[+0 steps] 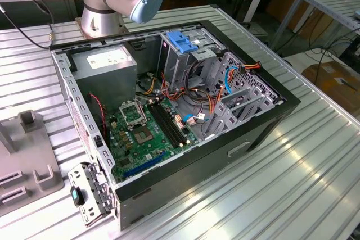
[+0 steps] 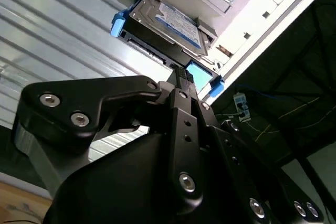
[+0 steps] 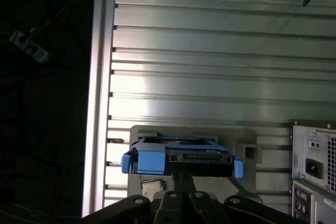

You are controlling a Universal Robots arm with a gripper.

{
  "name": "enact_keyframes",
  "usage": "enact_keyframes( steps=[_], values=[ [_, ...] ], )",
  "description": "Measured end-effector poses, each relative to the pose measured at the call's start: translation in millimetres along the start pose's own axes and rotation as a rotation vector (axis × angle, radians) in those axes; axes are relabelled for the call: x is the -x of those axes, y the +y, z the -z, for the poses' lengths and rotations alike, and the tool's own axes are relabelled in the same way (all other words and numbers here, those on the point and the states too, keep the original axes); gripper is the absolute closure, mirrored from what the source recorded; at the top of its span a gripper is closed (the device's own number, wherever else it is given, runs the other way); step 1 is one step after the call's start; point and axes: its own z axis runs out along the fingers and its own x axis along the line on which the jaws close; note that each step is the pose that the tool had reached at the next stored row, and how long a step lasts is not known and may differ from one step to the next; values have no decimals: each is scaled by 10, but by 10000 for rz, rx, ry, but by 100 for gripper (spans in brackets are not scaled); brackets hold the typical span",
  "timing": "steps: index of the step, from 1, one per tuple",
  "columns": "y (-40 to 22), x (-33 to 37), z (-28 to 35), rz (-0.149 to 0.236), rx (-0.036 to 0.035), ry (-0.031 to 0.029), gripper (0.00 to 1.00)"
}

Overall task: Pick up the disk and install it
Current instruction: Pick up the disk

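Ribbed metal tabletop (image 3: 210, 51) with the disk (image 3: 181, 157) on a grey fixture (image 3: 247, 136).

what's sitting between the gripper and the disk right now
Nothing visible. In both wrist views the gripper points straight at the near edge of the disk, which lies on a grey holder, with no cable or part between them. Whether they touch cannot be judged.

The disk (image 2: 168, 19) is grey framed in bright blue, the ribbed table (image 3: 210, 51) silver, the motherboard (image 1: 147, 145) green.
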Motion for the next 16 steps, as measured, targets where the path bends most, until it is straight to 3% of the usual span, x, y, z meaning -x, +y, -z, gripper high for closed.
enact_keyframes(
  steps=[4, 7, 16],
  values=[
    [0, 0, -1, 800, 19, 35, 89],
    [0, 0, -3, 1857, 43, 81, 89],
    [-1, 0, -9, 4029, 94, 176, 89]
  ],
)
